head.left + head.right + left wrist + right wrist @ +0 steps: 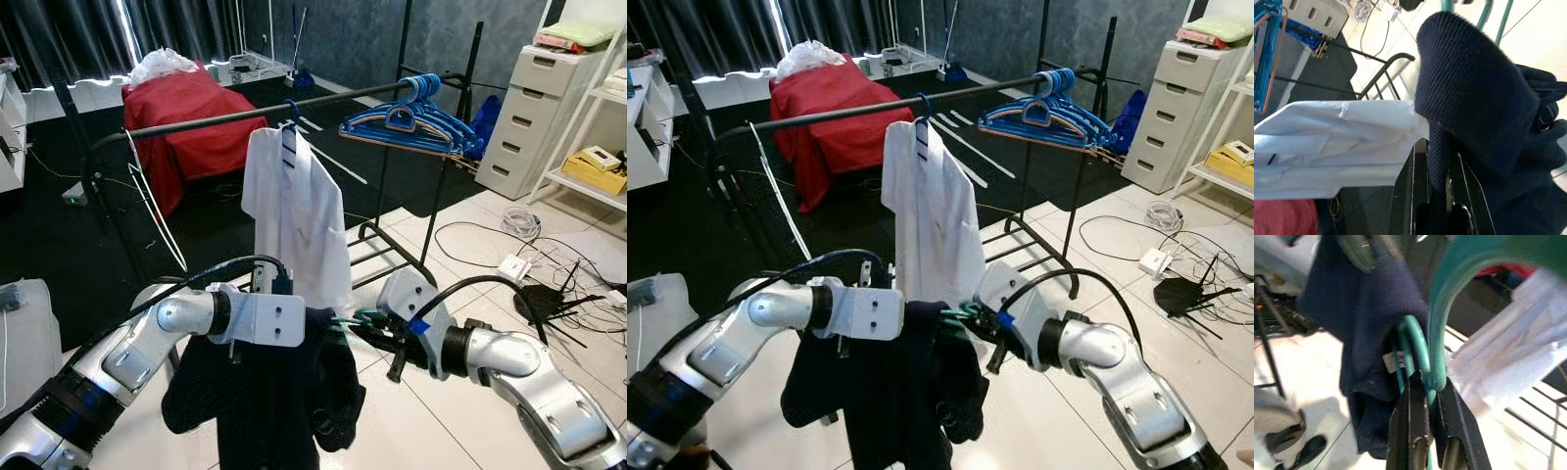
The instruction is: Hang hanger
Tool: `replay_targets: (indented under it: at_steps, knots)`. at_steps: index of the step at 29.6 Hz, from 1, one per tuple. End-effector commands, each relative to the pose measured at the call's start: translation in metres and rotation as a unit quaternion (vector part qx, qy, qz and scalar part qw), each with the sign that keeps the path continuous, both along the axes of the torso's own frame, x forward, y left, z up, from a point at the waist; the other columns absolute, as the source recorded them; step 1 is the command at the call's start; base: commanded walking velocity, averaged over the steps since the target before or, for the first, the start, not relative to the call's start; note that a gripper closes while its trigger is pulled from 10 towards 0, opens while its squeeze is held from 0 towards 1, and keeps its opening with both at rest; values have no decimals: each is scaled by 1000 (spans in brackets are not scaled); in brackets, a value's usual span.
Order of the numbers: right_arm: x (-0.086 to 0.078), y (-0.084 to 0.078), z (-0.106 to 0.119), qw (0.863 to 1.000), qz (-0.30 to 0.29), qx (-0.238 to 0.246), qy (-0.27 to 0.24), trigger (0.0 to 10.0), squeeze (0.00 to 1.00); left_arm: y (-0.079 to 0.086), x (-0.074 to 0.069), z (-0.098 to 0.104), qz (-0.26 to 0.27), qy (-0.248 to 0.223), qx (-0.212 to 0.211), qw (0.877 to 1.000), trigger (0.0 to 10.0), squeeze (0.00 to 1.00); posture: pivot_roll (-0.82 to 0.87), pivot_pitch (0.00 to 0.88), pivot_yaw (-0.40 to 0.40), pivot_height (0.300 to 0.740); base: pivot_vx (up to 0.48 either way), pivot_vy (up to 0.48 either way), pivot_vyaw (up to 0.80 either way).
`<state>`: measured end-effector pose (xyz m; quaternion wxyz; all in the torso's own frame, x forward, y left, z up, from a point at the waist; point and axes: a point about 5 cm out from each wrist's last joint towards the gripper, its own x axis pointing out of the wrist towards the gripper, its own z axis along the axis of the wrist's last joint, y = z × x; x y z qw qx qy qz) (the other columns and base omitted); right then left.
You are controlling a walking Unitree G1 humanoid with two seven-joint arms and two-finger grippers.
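Observation:
A dark navy sweater (265,401) hangs from my left gripper, with a teal hanger (1427,352) only partly in its neck, low in front of the clothes rail (323,101). My left gripper (1437,161) is shut on the sweater's knit fabric at its upper left. My right gripper (1431,391) is shut on the teal hanger's neck, at the sweater's right in the eye views (364,323). A white shirt (299,211) hangs from the rail just behind the sweater. Several blue hangers (416,122) are bunched at the rail's right end.
A red-covered piece of furniture (191,122) stands behind the rail. White drawers (544,108) and a shelf (593,162) stand at the right. Cables and a black router (544,294) lie on the white tiles at the right. The rack's black base bars (392,250) cross the floor.

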<state>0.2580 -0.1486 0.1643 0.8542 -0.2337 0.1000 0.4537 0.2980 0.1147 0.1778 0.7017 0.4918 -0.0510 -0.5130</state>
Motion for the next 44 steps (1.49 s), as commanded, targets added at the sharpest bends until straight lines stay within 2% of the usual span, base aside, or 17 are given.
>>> replay_targets:
  at_steps: [1,5,6,7,8,24,25,26,27,28,30,32,33,35,37,40,44]
  knots:
    - [0,2,3,1000,-2,9,-5,0,0,-1,1,7,-7,-21,4,1000,10000,0,-92,0,32,740,0,0,0]
    - [10,-2,7,998,-43,14,-37,0,0,-4,2,18,-11,-33,-23,999,10000,0,-93,0,32,740,0,0,0]
    - [16,-4,12,996,-62,28,-59,0,0,-7,-4,24,-28,3,-52,998,10000,482,-93,0,33,740,0,0,0]
    - [17,-4,13,995,-65,32,-63,0,0,-7,-5,25,-33,13,-59,998,10000,482,-93,0,33,740,0,0,0]
    - [18,-5,16,994,-67,36,-72,0,0,-7,-8,26,-42,28,-63,997,10000,1000,-92,0,35,740,0,0,0]
    - [21,-6,38,986,-74,86,-123,0,0,4,3,50,-3,-30,-118,992,10000,1000,-86,0,40,740,0,0,0]
    - [23,-9,52,978,-81,123,-146,0,0,8,10,58,32,-35,-165,985,10000,306,-85,0,44,740,0,0,0]
    - [23,-9,52,978,-81,123,-146,0,0,8,10,58,32,-35,-165,985,10000,306,-85,0,44,740,0,0,0]
    - [23,-12,65,969,-83,167,-163,0,0,11,16,64,65,-28,-228,971,10000,0,-84,0,45,740,0,0,0]
    - [23,-12,65,969,-83,167,-163,0,0,11,16,64,65,-28,-228,971,10000,0,-84,0,45,740,0,0,0]
    - [20,-21,89,941,-75,277,-182,0,0,13,26,63,145,37,-377,914,10000,0,-80,0,47,740,0,0,0]
    - [18,-29,103,916,-66,346,-190,0,0,12,30,51,198,95,-446,868,10000,0,-77,0,46,740,0,0,0]
    - [18,-29,103,916,-66,346,-190,0,0,12,30,51,198,95,-446,868,10000,0,-77,0,46,740,0,0,0]
    - [16,-35,110,903,-57,379,-195,0,0,10,30,41,228,140,-486,832,10000,0,-76,0,46,740,0,0,0]
    - [15,-38,113,898,-52,390,-198,0,0,9,30,37,237,161,-502,816,10000,0,-76,0,46,740,0,0,0]
    - [14,-39,117,893,-40,402,-199,0,0,7,28,35,238,176,-510,807,10000,0,-70,0,50,740,0,0,0]
    - [11,-39,119,890,-14,410,-197,0,0,5,26,35,239,206,-546,776,10000,0,-63,0,50,740,0,0,0]
